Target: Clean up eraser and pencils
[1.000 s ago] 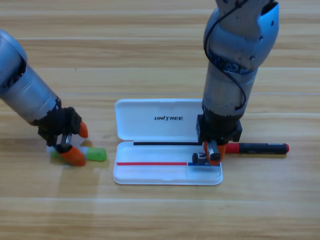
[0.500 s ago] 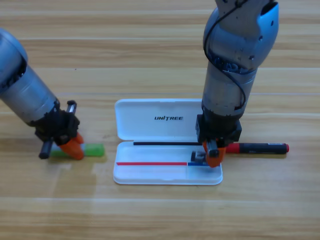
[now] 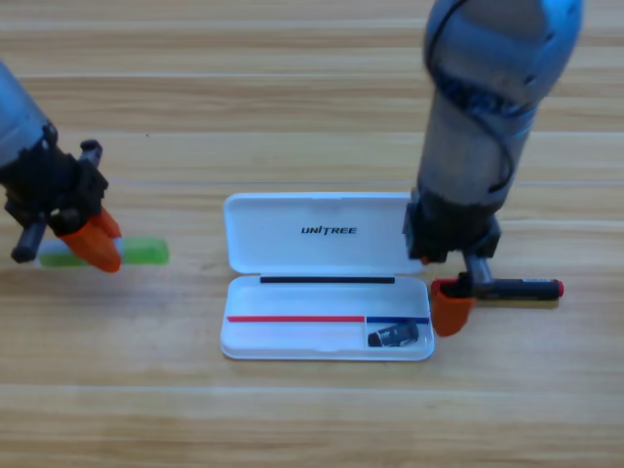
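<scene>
The light green pencil (image 3: pixel 144 253) is at the far left, level and raised off the table, with my left gripper (image 3: pixel 90 244) shut on its middle. The black eraser (image 3: pixel 393 336) lies in the lower right compartment of the open white case (image 3: pixel 292 255). The black pencil with a red end (image 3: pixel 517 289) lies on the table just right of the case. My right gripper (image 3: pixel 454 304) hangs open at that pencil's red end, beside the case's right edge, holding nothing.
The case's lid (image 3: pixel 283 214) lies flat behind its tray in the middle of the table. The right arm (image 3: pixel 478 127) rises above the case's right end and comes in from the top edge.
The right gripper let the eraser go into the case and moved up and right to the red-ended pencil. The left gripper closed on the green pencil and carried it up and left.
</scene>
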Robot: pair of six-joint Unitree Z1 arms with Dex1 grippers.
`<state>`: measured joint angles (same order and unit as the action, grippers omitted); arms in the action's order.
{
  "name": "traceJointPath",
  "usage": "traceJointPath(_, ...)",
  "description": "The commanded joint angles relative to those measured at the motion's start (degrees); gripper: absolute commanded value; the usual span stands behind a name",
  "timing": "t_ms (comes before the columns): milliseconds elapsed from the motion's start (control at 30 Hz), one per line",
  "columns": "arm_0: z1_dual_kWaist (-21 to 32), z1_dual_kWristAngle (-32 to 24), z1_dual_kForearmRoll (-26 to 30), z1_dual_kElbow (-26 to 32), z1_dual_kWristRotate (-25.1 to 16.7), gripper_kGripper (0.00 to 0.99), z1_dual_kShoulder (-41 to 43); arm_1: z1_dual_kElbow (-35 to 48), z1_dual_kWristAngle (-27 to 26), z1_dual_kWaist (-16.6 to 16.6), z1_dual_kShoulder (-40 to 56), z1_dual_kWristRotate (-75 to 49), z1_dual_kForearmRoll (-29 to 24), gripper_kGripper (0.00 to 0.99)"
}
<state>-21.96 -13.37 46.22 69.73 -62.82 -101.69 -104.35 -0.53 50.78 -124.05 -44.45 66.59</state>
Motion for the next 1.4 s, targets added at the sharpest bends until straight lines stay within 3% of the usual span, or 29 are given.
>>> traceJointPath(33, 0.78, -3.07, 4.49, 3.49, 2.35, 0.0, 1.49, 5.39, 0.45, -0.42, 7.34, -0.2, 0.91, 0.876)
traceJointPath(300, -3.79, -7.9, 7.22, 7.62, 5.69, 0.0, -1.76, 11.45, 2.82, -6.93, 8.13, -2.4, -0.32, 0.876)
traceJointPath(633, -8.53, -12.56, 9.06, 13.68, 7.89, 0.0, -10.28, 11.54, 4.05, -14.31, 0.3, -6.61, -7.53, 0.874)
traceJointPath(1167, -13.28, -16.43, 9.15, 20.18, 9.56, 0.0, -21.45, 8.03, -0.7, -14.4, -7.17, -9.87, -9.28, 0.862)
traceJointPath(1333, -14.6, -15.55, 8.8, 22.03, 10.26, 0.0, -23.2, 7.5, -0.17, -14.4, -8.57, -10.04, -9.28, 0.808)
traceJointPath(1400, -15.04, -15.37, 8.71, 22.56, 10.44, 0.0, -23.91, 7.59, 0.01, -14.4, -8.66, -10.22, -9.2, 0.729)
